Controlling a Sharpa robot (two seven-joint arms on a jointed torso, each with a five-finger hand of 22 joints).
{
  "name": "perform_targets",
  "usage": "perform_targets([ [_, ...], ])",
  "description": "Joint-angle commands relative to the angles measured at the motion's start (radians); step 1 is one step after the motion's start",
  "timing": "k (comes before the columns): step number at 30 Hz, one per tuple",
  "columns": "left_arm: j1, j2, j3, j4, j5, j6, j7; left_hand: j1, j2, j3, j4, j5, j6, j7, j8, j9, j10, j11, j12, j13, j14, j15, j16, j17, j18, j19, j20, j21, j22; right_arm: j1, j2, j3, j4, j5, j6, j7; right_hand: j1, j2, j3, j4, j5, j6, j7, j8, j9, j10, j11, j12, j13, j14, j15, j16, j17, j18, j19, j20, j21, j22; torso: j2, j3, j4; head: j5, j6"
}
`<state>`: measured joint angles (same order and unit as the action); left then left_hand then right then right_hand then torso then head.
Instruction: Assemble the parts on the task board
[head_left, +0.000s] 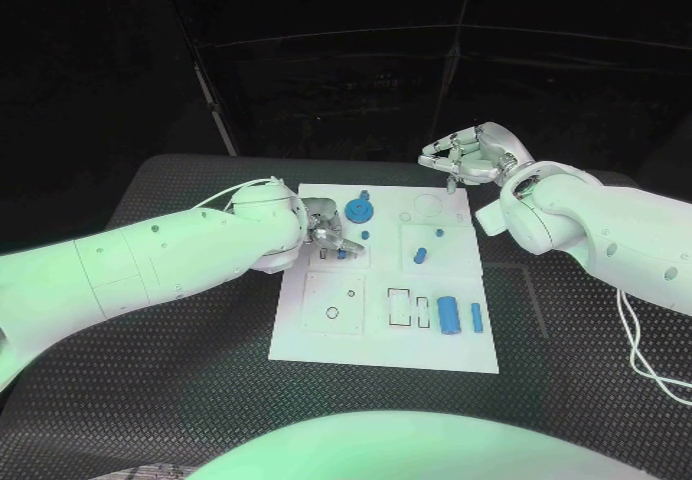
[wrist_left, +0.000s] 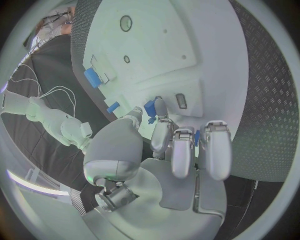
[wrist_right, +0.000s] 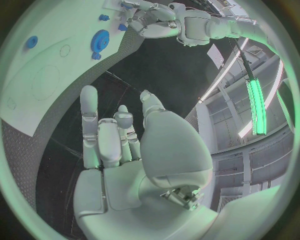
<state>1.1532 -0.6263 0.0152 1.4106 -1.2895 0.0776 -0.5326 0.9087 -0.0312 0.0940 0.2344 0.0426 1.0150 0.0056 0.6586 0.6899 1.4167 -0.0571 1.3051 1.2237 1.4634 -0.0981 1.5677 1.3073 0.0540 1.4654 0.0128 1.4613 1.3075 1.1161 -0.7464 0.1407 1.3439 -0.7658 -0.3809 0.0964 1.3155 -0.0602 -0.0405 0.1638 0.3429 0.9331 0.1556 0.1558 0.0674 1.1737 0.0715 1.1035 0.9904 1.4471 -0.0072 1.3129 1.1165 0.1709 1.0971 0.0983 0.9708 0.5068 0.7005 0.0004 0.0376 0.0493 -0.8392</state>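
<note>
The white task board (head_left: 325, 335) lies in the middle of the table. My left hand (head_left: 329, 232) reaches over its far left part. There its thumb and a finger pinch a small blue part (wrist_left: 150, 107), which is held above the board (wrist_left: 150, 55). A blue gear (head_left: 358, 209) stands just beyond that hand, with a small blue peg (head_left: 365, 235) beside it. My right hand (head_left: 469, 153) hovers above the board's far right corner. Its fingers (wrist_right: 89, 117) are spread and hold nothing.
A short blue piece (head_left: 420, 254) sits mid-board. A blue cylinder (head_left: 449, 314) and a thin blue bar (head_left: 476, 318) lie at the near right beside outlined slots. The black table (head_left: 173, 390) runs all around the board. From the right wrist the gear (wrist_right: 100, 39) is also seen.
</note>
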Motion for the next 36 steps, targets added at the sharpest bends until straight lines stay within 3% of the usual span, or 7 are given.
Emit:
perform_targets([
  [1,0.001,-0.002,0.003,-0.006,-0.004,0.009,-0.006,0.001,0.012,-0.007,-0.002,0.006,0.001,-0.001,0.000,0.001,-0.004,0.000,-0.003,0.000,0.107,-0.006,0.003,0.263,-0.017,0.025,-0.004,-0.003,0.126,0.002,0.000,0.001,0.001,-0.001,0.007,0.006,-0.011,0.000,-0.001,0.008,-0.001,-0.009,0.000,0.003,0.002,-0.005,-0.001,0.007,-0.002,-0.003,0.002,-0.002,0.001,0.009,0.002,0.003,-0.005,-0.001,0.001,-0.0002,-0.0006,-0.001,0.001],
  [29,0.002,0.000,0.005,-0.016,-0.003,0.021,-0.007,0.029,0.024,-0.018,-0.004,0.006,0.000,-0.001,0.001,0.002,-0.004,0.000,-0.002,0.001,0.107,-0.006,0.003,0.263,-0.017,0.025,-0.004,-0.004,0.126,0.002,-0.003,0.001,0.002,-0.001,0.009,0.003,-0.011,0.000,-0.001,0.008,-0.001,-0.009,0.000,0.003,0.002,-0.005,-0.001,0.007,-0.002,-0.003,0.002,-0.002,0.001,0.009,0.002,0.003,-0.005,-0.001,0.000,-0.0006,-0.0002,-0.002,0.000],
  [33,0.002,0.000,0.005,-0.015,-0.003,0.018,-0.007,0.070,0.050,-0.010,-0.016,0.006,-0.001,-0.002,0.001,0.003,-0.004,-0.001,-0.002,0.001,0.107,-0.007,0.003,0.263,-0.017,0.025,-0.004,-0.005,0.126,0.002,-0.003,0.001,0.002,-0.001,0.009,0.003,-0.012,0.000,-0.003,0.010,0.001,-0.009,0.000,0.003,0.002,-0.004,-0.001,0.008,-0.001,-0.003,0.002,-0.003,0.001,0.009,0.003,0.003,-0.006,-0.001,0.000,-0.0005,0.0006,-0.003,0.000],
  [34,0.002,0.000,0.005,-0.015,-0.003,0.017,-0.007,0.109,0.071,0.012,-0.036,0.006,-0.004,-0.004,0.001,0.004,-0.004,-0.003,-0.003,0.001,0.107,-0.008,0.003,0.263,-0.017,0.025,-0.005,-0.005,0.126,0.002,-0.003,0.001,0.002,-0.001,0.009,0.003,-0.012,0.000,-0.003,0.010,0.001,-0.009,0.000,0.003,0.002,-0.005,-0.001,0.008,-0.001,-0.003,0.002,-0.003,0.002,0.008,0.003,0.003,-0.006,0.000,0.000,-0.0004,0.0007,-0.003,0.000],
  [36,0.002,0.000,0.005,-0.015,-0.003,0.016,-0.007,0.151,0.088,0.039,-0.060,0.007,-0.008,-0.006,0.000,0.004,-0.005,-0.005,-0.003,0.001,0.107,-0.009,0.003,0.263,-0.017,0.025,-0.006,-0.006,0.126,0.002,-0.002,0.001,0.002,-0.001,0.009,0.003,-0.012,0.000,-0.003,0.010,0.002,-0.009,0.000,0.004,0.002,-0.005,-0.001,0.008,-0.001,-0.003,0.002,-0.003,0.001,0.008,0.003,0.003,-0.006,0.000,0.000,-0.0005,0.0005,-0.003,-0.001],
])
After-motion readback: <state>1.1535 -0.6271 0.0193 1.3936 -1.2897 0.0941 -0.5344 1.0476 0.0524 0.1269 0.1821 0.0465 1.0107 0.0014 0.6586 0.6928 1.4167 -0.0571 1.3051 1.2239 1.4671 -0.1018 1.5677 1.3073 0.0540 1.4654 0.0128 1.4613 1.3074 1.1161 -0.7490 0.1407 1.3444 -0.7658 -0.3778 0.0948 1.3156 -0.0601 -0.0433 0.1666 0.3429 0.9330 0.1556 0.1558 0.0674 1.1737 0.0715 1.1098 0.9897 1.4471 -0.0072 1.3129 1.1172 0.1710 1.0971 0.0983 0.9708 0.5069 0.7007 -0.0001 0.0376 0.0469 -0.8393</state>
